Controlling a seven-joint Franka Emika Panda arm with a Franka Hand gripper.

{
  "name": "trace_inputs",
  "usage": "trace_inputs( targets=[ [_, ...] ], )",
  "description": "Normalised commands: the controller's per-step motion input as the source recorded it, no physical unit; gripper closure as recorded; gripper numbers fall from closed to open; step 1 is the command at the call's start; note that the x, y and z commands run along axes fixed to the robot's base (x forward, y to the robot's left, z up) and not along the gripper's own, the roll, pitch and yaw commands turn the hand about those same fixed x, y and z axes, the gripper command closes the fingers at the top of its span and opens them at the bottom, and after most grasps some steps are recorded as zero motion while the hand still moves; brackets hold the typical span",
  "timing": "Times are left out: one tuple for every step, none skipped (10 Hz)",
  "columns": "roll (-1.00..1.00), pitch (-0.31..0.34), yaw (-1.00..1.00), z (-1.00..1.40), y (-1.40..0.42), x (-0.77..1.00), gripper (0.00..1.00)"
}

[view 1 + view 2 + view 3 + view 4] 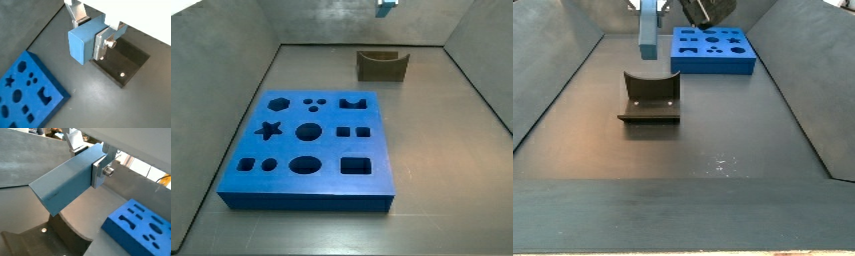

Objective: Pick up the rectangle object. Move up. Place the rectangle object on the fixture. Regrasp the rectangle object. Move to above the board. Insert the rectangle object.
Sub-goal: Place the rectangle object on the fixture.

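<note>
My gripper (92,35) is shut on the rectangle object (80,42), a pale blue block that hangs in the air between the silver fingers (105,44). Both wrist views show the block (63,180) running long past the jaws. The fixture (123,62), dark with a notched top, stands on the floor just below and beside the block. In a side view the block (648,30) hangs upright above the fixture (649,95) without touching it. The bright-blue board (311,140) with its dark shaped holes lies flat further along the floor. Only the block's lower tip (386,6) shows there, above the fixture (381,65).
Sloping grey walls (225,110) enclose the floor on both long sides. The board (714,48) lies beyond the fixture, with bare grey floor (714,140) in front of the fixture.
</note>
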Motion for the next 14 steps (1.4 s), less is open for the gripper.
trace_inputs(
  targets=[
    [-0.62,0.075,-0.16,-0.02,0.05,0.07,1.00],
    [-0.44,0.042,-0.14,-0.02,0.04,0.07,1.00],
    [-0.37,0.036,-0.13,-0.02,0.04,0.07,1.00],
    [-1.00,0.238,-0.05,-1.00,0.14,0.13,1.00],
    [-1.00,0.237,-0.05,-1.00,0.14,0.13,1.00],
    [-1.00,0.279,-0.09,-1.00,0.14,0.15,1.00],
    [-1.00,0.317,-0.13,-1.00,0.14,0.16,1.00],
    [-1.00,0.339,-0.20,-1.00,0.14,0.16,1.00],
    [-1.00,0.333,-0.27,-1.00,0.14,0.17,1.00],
    [-0.80,0.259,-0.23,-1.00,0.15,0.18,1.00],
    [-0.67,0.214,-0.24,-1.00,0.15,0.19,1.00],
    [-0.49,0.130,-0.24,-0.91,0.13,0.18,1.00],
    [-0.39,0.069,-0.24,-0.72,0.10,0.15,1.00],
    [-0.32,0.016,-0.22,-0.48,0.08,0.11,1.00]
  ],
)
